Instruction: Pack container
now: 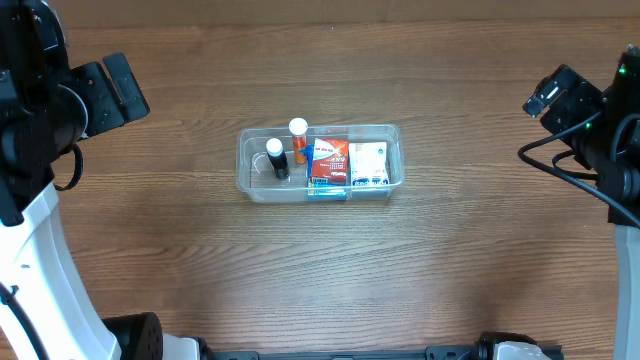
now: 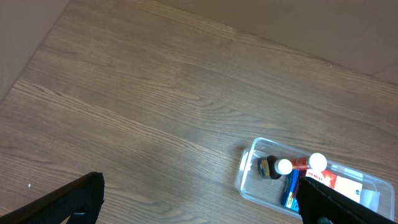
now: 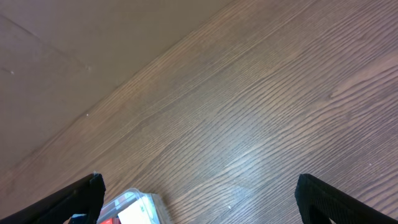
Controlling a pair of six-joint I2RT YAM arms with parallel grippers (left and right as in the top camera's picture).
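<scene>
The clear plastic container point(image 1: 245, 170) sits at the table's middle. It holds a black bottle with a white cap point(image 1: 277, 158), an orange bottle with a white cap point(image 1: 298, 140), a red box point(image 1: 329, 158), a white box point(image 1: 368, 162) and a blue pack point(image 1: 326, 192). The container also shows in the left wrist view point(image 2: 249, 177) and one corner of it in the right wrist view point(image 3: 149, 205). My left gripper point(image 2: 199, 208) is open and empty, held far left of the container. My right gripper point(image 3: 199, 205) is open and empty, held far right of it.
The wooden table point(image 1: 320, 270) stretches around the container. The left arm point(image 1: 60, 100) stands at the left edge and the right arm point(image 1: 590, 120) at the right edge. The table's far edge point(image 3: 93, 109) shows in the right wrist view.
</scene>
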